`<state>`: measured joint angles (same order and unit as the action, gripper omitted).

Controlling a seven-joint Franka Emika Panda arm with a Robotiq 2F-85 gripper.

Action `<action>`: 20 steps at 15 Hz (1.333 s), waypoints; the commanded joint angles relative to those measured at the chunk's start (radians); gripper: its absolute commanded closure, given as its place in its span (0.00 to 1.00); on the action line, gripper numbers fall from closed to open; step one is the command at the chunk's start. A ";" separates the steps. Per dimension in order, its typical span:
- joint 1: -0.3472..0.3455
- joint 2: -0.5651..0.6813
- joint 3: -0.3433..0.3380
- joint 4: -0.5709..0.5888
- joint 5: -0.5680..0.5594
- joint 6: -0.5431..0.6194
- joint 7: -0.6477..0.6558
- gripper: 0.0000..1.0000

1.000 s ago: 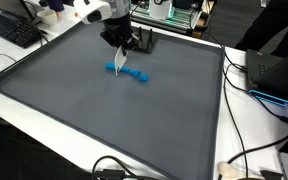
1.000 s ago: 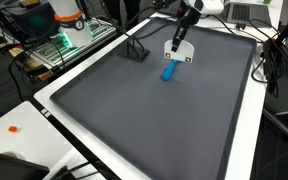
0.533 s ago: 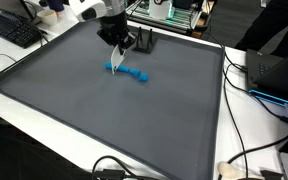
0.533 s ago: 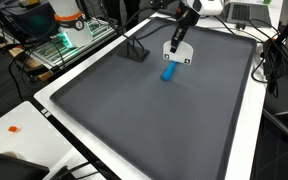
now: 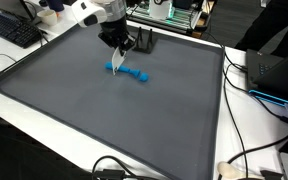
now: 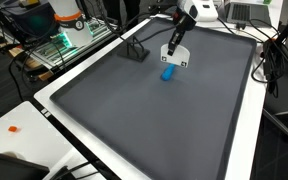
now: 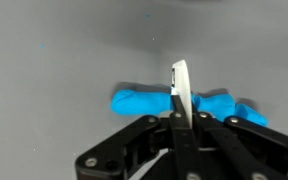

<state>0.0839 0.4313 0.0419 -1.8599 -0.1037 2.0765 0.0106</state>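
Closed fingers (image 7: 149, 126) clamp thin white strip (image 7: 181, 90) over blue piece (image 7: 139, 102)
Strip flat, stiff, upright, hiding the lumpy, elongated piece's middle; matte grey mat (image 5: 84, 110) beneath; black stand (image 5: 146, 42) near

Mat: grey (image 5: 104, 115), covering most of the desk (image 5: 246, 125).
Stand: black (image 5: 145, 42), at the mat's far edge.
Keyboard: (image 5: 14, 32) far desk corner.
Cables: (image 5: 109, 167) near edge.
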 commanded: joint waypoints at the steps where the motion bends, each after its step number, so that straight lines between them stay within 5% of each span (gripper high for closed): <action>1: -0.004 0.012 -0.001 -0.012 -0.006 0.032 -0.015 0.99; 20: 0.012 0.076 -0.012 -0.008 -0.056 0.101 0.002 0.99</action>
<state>0.0904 0.4785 0.0415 -1.8593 -0.1345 2.1414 0.0106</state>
